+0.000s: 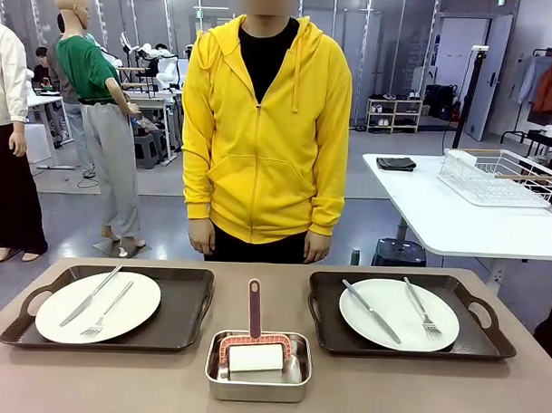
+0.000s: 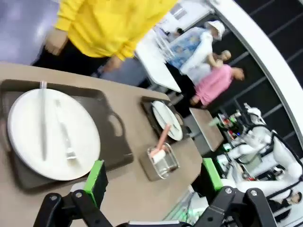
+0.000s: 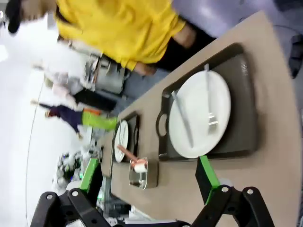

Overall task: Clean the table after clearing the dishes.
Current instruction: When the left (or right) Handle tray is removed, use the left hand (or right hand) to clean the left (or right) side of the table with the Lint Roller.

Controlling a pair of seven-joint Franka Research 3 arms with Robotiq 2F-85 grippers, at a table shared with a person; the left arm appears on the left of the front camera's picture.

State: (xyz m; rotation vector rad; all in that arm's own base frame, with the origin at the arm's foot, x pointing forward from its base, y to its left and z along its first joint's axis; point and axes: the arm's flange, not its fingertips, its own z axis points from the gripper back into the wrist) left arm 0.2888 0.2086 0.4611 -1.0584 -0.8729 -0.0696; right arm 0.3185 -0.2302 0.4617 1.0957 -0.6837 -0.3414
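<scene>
1. Front view: the table (image 1: 88,381) carries the left tray (image 1: 177,303) and the right tray (image 1: 327,308), each with a white plate (image 1: 136,315) and cutlery (image 1: 91,297). A steel pan (image 1: 257,387) holding a roller (image 1: 255,358) stands between them.
2. The left gripper (image 2: 152,165) and the right gripper (image 3: 147,170) are spread wide and hold nothing.
3. Each tray is best taken by one end and kept level, so that no cutlery is slid off.
4. The roller is best left until both trays are cleared.
</scene>
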